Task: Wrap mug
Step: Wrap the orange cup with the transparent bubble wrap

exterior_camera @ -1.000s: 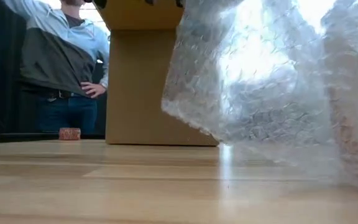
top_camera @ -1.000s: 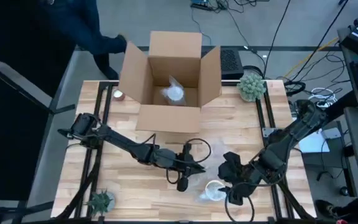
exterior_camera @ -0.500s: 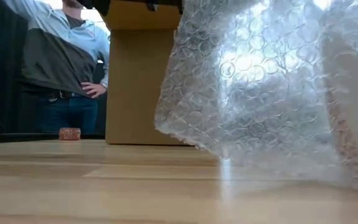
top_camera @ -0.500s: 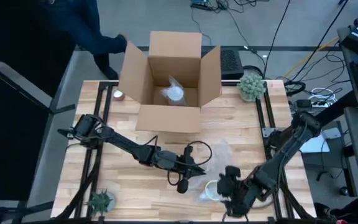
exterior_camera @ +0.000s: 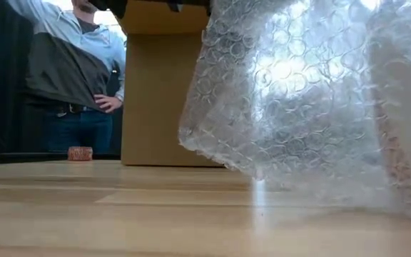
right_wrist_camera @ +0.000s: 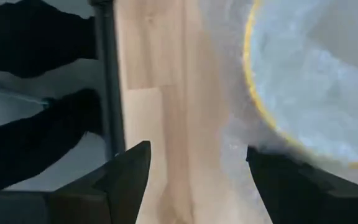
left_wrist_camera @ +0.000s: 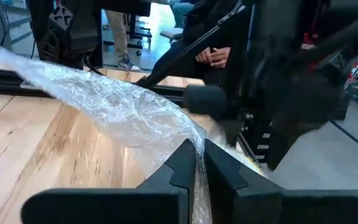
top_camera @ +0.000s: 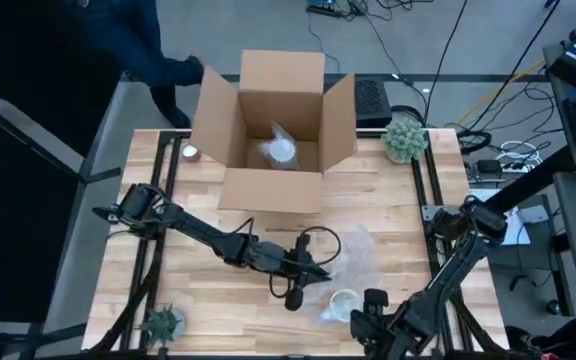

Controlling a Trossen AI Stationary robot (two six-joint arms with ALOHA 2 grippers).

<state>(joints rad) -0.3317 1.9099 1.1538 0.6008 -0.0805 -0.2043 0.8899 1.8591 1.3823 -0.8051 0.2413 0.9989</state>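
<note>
A sheet of clear bubble wrap point(top_camera: 353, 262) lies at the table's near middle, and in the low view the bubble wrap point(exterior_camera: 298, 100) rises high off the wood. A white mug point(top_camera: 343, 303) with a yellow rim sits on the sheet's near part, mouth up. My left gripper point(top_camera: 315, 272) is shut on the wrap just left of the mug. My right gripper point(top_camera: 370, 318) stands open near the table's near edge, right of the mug. In the right wrist view the mug point(right_wrist_camera: 309, 74) lies beyond the open right gripper point(right_wrist_camera: 197, 180), with nothing between the fingers. My left gripper pinches an edge of the bubble wrap point(left_wrist_camera: 196, 144) between its two fingers, coming level from the table's left. From the fingers the sheet runs away crumpled and lifted above the wood, while its lower part point(exterior_camera: 348, 193) rests on the table.
An open cardboard box point(top_camera: 273, 120) stands at the far middle with a wrapped thing point(top_camera: 278, 150) inside. Small plants sit at the far right point(top_camera: 405, 137) and near left point(top_camera: 161, 322). A small pink object point(top_camera: 190, 152) lies left of the box. A person point(exterior_camera: 70, 64) stands behind the table.
My right gripper has drawn back from the mug toward the table's near edge. The mug and my left gripper have stayed where they were. In the low view the raised wrap's lower edge has swung a little toward the picture's left.
</note>
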